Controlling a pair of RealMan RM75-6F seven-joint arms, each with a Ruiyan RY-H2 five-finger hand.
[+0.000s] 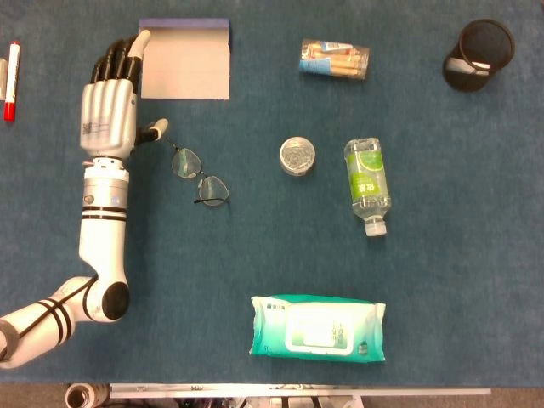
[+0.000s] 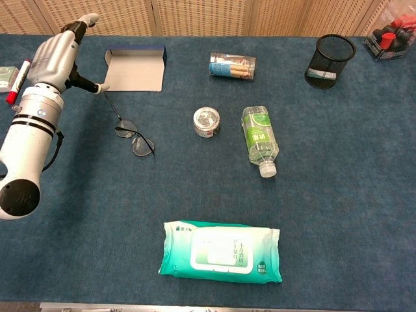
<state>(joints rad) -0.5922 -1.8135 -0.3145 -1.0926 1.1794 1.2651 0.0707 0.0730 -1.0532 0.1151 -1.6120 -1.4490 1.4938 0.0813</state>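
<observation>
Right, left hand (image 1: pixel 109 106) hovers flat, fingers stretched out and lying side by side, thumb splayed toward the glasses (image 1: pixel 200 177); it holds nothing. Right hand is out of shot in both views.

Glasses lie lenses-down-ish on the blue table (image 1: pixel 442 280), at about 4 o'clock from the hand, one temple tip touching the thumb tip as far as I can tell. One temple arm points up toward the open flat box (image 1: pixel 187 58), which sits at 1 o'clock from the hand.

My read on handling: thin wire frame, very light, bendy, lenses scratch and smudge easily. It sits low on the cloth, so hard to get fingertips under. Best hold looks like a light pinch on the bridge (image 1: pixel 196 176) between the lenses, or on the hinge end of the frame; not on the lenses, and not by the loose temple tip, which would let it swing.
</observation>
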